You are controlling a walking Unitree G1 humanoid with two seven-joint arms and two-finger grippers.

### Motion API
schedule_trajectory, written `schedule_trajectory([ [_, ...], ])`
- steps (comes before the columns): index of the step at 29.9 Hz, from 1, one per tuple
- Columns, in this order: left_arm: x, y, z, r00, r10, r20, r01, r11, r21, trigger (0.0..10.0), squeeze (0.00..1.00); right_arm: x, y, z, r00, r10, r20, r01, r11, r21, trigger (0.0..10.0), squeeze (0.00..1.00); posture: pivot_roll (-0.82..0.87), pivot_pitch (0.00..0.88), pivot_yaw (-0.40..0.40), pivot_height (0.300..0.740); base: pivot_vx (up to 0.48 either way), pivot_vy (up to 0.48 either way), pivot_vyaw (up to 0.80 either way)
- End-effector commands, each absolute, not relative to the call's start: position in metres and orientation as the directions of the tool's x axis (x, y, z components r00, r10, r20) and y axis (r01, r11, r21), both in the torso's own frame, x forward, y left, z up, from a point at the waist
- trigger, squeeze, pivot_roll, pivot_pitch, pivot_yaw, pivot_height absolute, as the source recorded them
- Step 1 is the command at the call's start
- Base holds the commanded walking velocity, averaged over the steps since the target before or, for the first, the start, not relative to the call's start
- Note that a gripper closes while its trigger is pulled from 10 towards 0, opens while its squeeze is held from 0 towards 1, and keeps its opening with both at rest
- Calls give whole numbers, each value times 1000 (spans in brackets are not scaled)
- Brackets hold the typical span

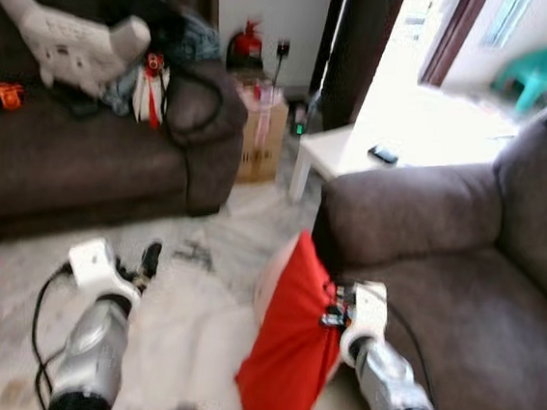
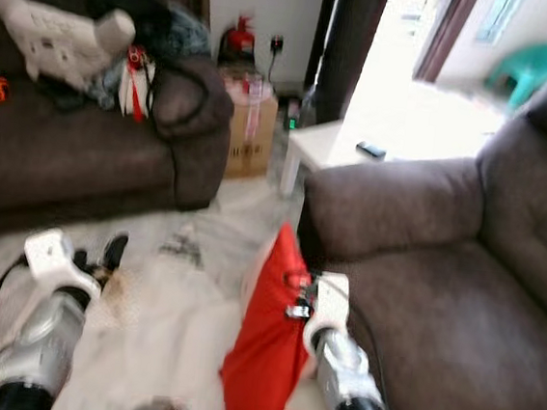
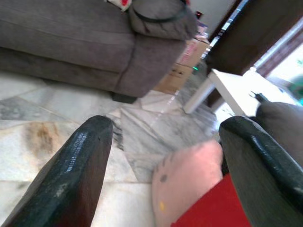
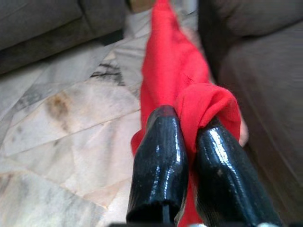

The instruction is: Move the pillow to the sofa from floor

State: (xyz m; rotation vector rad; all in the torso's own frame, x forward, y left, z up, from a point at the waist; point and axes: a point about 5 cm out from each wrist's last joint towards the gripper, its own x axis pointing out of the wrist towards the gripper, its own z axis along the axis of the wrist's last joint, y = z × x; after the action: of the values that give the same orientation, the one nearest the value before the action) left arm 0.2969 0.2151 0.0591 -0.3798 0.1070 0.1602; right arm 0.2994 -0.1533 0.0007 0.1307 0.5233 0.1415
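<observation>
On my far left a dark brown couch (image 1: pixel 74 162) runs along the wall, with a white padded object (image 1: pixel 71 40) and a heap of bags and straps lying on its seat and armrest. Just past its armrest a cardboard box (image 1: pixel 260 141) stands on the floor, with a red fire extinguisher (image 1: pixel 245 42) behind it by the wall.

My left tool (image 3: pixel 161 156) hangs low over the marble floor (image 1: pixel 195 314), near the middle of the room. Its two black fingers (image 3: pixel 71 175) are spread wide with nothing between them; through the gap I see pale veined tiles and, beyond, the pink and red edge of the pillow.

The pillow (image 1: pixel 289 342) is red with a pale pink side. It is held up on edge by my right tool, clear of the floor, close against the front of the sofa (image 1: pixel 460 281). It is not on the seat.

My right tool (image 4: pixel 187 142) is beside the pillow on its sofa side. Its fingers are pressed close together on a bunched fold of the red cloth, which bulges out just above the fingertips (image 4: pixel 161 123).

Behind the sofa's armrest a white table (image 1: pixel 356 150) stands in bright light with a small dark object (image 1: pixel 383 155) on it. Further right, a teal plastic chair (image 1: pixel 533 75) is visible, blurred.
</observation>
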Motion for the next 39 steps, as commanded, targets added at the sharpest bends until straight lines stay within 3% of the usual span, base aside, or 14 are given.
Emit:
schedule_trajectory([
  [1,296,217,57,980,137,-145,-180,922,-344,10000,0,320,-153,27,915,165,-368,-117,982,150,10000,0,158,0,-119,740,-360,0,0],
  [10,297,216,56,977,142,-157,-187,927,-324,10000,0,343,-142,64,960,222,-169,-180,957,229,10000,0,150,0,-112,740,-65,0,0],
  [21,299,219,58,976,151,-158,-194,931,-309,10000,0,374,-119,116,953,302,0,-291,920,264,10000,0,163,0,-117,740,0,0,0],
  [25,299,220,58,976,155,-156,-197,931,-308,10000,0,379,-111,131,934,352,53,-351,886,304,10000,0,163,0,-119,740,0,0,0],
  [31,299,218,58,976,150,-155,-193,930,-312,10000,0,376,-95,133,843,530,95,-529,782,331,10000,0,162,0,-122,740,0,0,0],
  [34,300,217,58,977,148,-155,-191,930,-314,10000,0,372,-97,125,833,550,62,-539,782,313,10000,0,160,0,-124,740,0,0,0],
  [39,299,215,57,977,141,-159,-186,929,-319,10000,0,357,-126,78,872,431,-232,-405,901,154,10000,0,159,0,-124,740,0,0,0],
])
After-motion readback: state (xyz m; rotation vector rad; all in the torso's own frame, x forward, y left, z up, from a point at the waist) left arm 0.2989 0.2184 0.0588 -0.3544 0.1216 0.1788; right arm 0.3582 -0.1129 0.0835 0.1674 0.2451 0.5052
